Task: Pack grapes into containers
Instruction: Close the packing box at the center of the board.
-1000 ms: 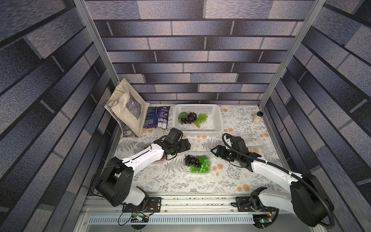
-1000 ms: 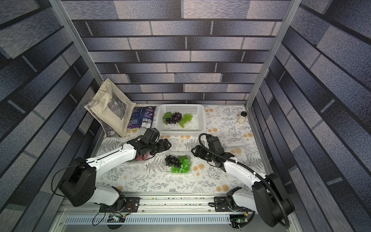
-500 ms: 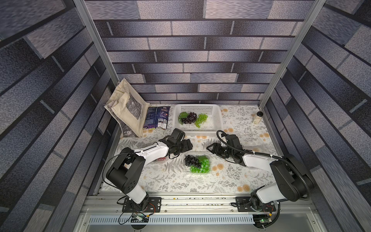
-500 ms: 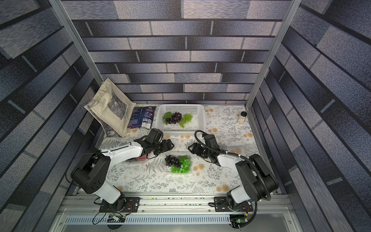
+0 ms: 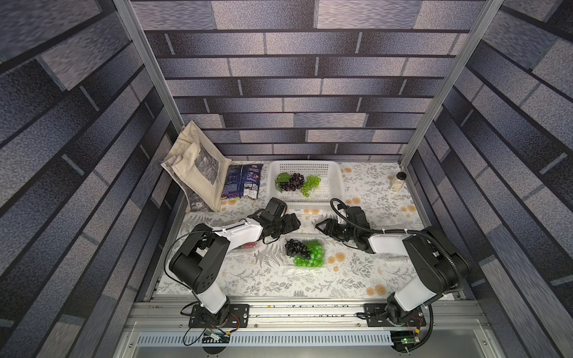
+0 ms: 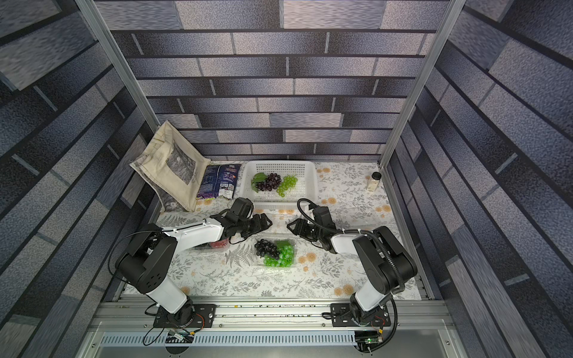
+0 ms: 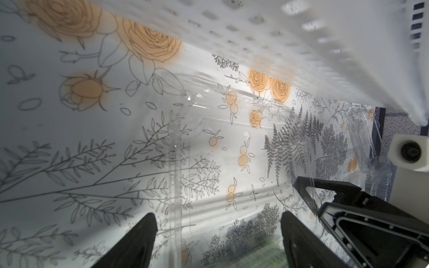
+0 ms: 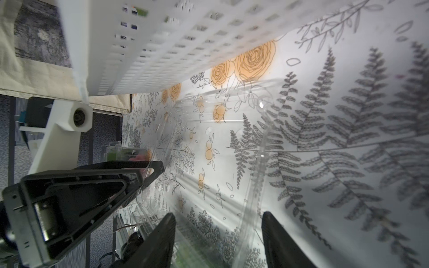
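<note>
Both pincers have closed in on each other over the last second, tips now near but apart, and the right one's gap has shrunk. Filled container sits on the floral cloth just short of both tips, on the arm-base side, holding a dark bunch and a bright green bunch. Its clear lid is swung open and lies under and between the two pincers. Left pincer: jaws wide, a lid ridge running between the fingers, nothing pinched. Right pincer: medium gap, lid edge between the jaws close to one finger, no clamp visible. Second container, with red grapes, is behind the left pincer, mostly hidden under that forearm. Third container, clear, lies behind the right pincer beside that arm. White basket is just beyond both pincers, holding a purple bunch and a pale green bunch. Off to the left pincer's far side: snack packet, then canvas tote leaning on the wall. Small jar stands well beyond the right pincer, at the corner.
</note>
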Robot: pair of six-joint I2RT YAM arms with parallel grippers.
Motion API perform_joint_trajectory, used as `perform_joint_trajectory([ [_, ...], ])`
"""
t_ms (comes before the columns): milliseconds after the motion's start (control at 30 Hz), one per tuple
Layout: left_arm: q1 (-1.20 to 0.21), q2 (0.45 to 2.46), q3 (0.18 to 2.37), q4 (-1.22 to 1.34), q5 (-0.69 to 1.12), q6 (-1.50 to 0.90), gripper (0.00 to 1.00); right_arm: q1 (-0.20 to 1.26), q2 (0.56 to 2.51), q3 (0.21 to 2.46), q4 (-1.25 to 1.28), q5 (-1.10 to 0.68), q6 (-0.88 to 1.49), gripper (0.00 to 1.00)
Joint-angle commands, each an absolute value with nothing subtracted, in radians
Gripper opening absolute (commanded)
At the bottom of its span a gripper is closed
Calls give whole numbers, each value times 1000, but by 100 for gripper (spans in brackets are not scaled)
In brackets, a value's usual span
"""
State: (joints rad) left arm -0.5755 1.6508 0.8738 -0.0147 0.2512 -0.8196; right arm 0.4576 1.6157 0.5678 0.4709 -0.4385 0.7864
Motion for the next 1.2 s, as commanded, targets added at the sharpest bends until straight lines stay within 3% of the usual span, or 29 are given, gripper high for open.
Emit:
perform_joint_trajectory([
  [0, -592, 1643, 896, 0, 259, -828, 86, 454, 1615, 592, 548, -474, 810, 59],
  [467, -633, 1511, 866, -49, 222, -833, 86, 497, 1454, 583, 403, -438, 767, 58],
  [1167, -683, 1445, 802, -74, 162, -857, 86, 547, 1415, 537, 377, -401, 778, 58],
])
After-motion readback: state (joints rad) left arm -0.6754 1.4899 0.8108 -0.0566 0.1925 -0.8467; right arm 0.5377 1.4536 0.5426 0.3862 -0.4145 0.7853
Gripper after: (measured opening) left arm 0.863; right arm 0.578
